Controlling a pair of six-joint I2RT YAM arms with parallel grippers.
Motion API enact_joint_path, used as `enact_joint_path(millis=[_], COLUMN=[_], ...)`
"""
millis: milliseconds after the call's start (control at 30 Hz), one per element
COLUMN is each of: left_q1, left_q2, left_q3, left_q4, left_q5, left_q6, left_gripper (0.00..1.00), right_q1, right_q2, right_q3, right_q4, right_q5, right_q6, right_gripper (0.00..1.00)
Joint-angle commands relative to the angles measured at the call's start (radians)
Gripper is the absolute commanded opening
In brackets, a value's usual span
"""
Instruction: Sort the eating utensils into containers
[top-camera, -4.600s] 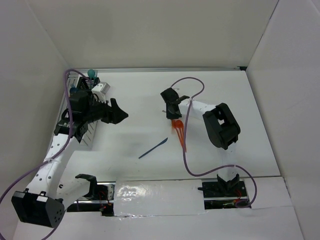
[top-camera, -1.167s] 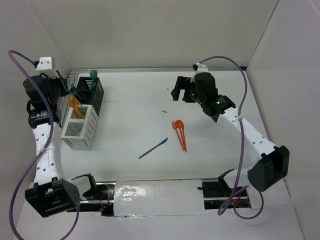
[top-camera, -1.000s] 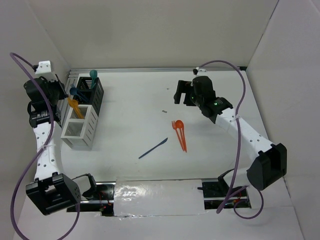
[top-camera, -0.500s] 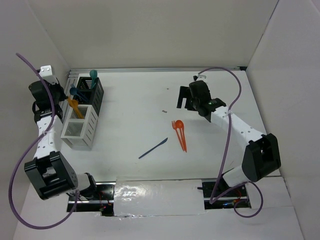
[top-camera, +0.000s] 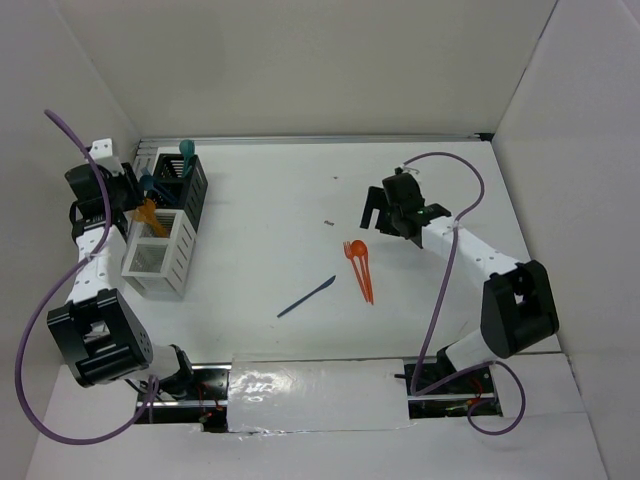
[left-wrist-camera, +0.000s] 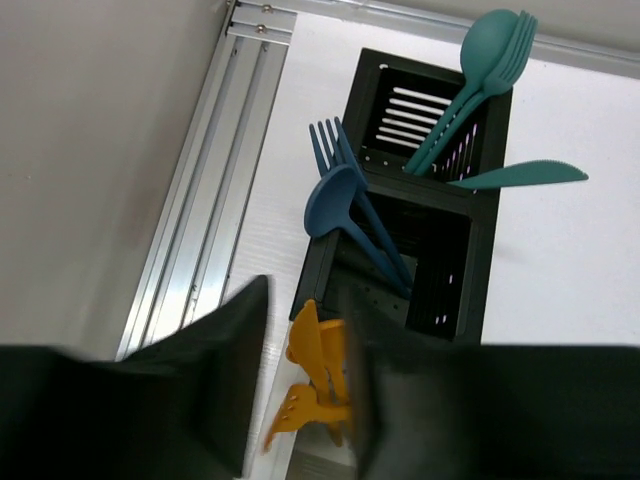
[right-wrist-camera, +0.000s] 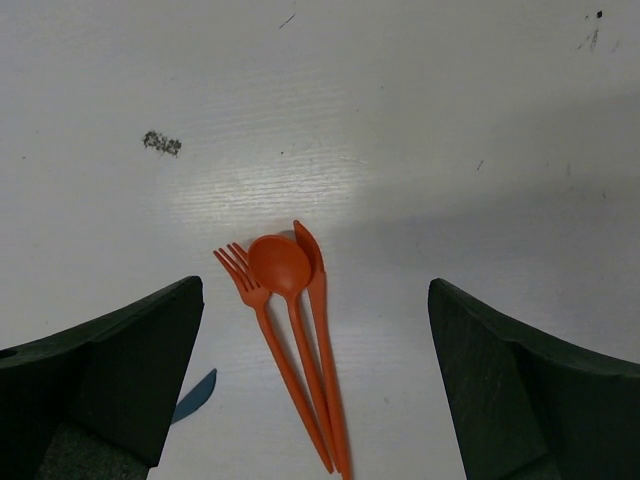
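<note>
My left gripper (top-camera: 130, 196) hovers at the far left over the containers, a black one (top-camera: 190, 190) and a white one (top-camera: 178, 262). In the left wrist view its jaws (left-wrist-camera: 300, 390) stand apart around orange utensils (left-wrist-camera: 318, 375), with a gap on the left side. The black container (left-wrist-camera: 480, 250) holds a teal spoon and fork (left-wrist-camera: 485, 50), a teal knife (left-wrist-camera: 520, 175) and a dark blue fork and spoon (left-wrist-camera: 335, 195). My right gripper (top-camera: 383, 217) hangs open above an orange fork, spoon and knife (right-wrist-camera: 290, 320) lying together on the table (top-camera: 358, 268).
A dark blue knife (top-camera: 307, 296) lies on the table left of the orange set, and its tip (right-wrist-camera: 195, 395) shows in the right wrist view. An aluminium rail (left-wrist-camera: 215, 200) runs along the left wall beside the containers. White walls enclose the table.
The left gripper's jaws are now less wide apart around the orange utensils at the containers. The right gripper has risen up and away from the orange set on the table.
</note>
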Motion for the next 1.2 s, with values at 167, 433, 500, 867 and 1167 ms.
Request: enact_joint_path(millis=[167, 433, 500, 867, 1167], left_q1=[0.001, -0.104, -0.19, -0.577, -0.842], left_q2=[-0.073, -0.119, -0.118, -0.139, -0.17], left_q3=[0.108, 0.294, 0.32, 0.245, 0.144], left_q4=[-0.126, -0.359, -0.399, -0.482, -0.6], left_q5=[0.068, 0.24, 0.233, 0.177, 0.403], left_q6=[-0.035, -0.066, -0.058, -0.141, 0.038], left_gripper=[0.73, 0.75, 0.76, 0.77, 0.74], right_q1=[-0.009, -0.015, -0.014, 0.035, 0.101], right_q2=[0.01, 0.019, 0.032, 0.007, -0.093], right_q3=[-0.025, -0.1, -0.11, -0.188, -0.188], right_q4=[-0.001, 0.033, 0.033, 0.065, 0.036], right_q5=[-0.021, -0.128, -0.153, -0.231, -0.242], right_q6=[0.006, -0.047, -0.051, -0.093, -0.042], right_gripper=[1.0, 0.94, 0.9, 0.77, 0.7])
